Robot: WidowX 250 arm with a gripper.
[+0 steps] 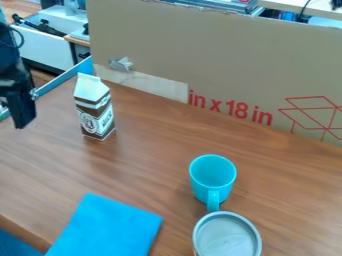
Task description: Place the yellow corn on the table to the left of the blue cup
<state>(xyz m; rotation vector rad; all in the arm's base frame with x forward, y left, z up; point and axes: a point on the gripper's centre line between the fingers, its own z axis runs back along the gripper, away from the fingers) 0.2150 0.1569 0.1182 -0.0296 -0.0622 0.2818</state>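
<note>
Cardboard [220, 60] backs the wood-grained tabletop [147, 155], probably screening off the room, while the black gripper [22, 117] hangs at nine o'clock; whether it is open or closed cannot be told. Nearest it, at ten o'clock, the gable-topped carton [95, 110], white with dark-brown bands, stands upright, presumably spaced from the turquoise mug [210, 192] at five o'clock to avoid crowding.

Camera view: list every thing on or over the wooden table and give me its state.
Brown-and-white gable-top carton: upright, top closed.
Turquoise mug: upright, mouth open, handle towards the bottom edge.
Grey round-rimmed container: rim up, partly out of view.
Bright blue rectangular piece: lying flat.
Tan cardboard panel: standing on edge.
Black gripper: hanging at the left, clear of the carton.
</note>
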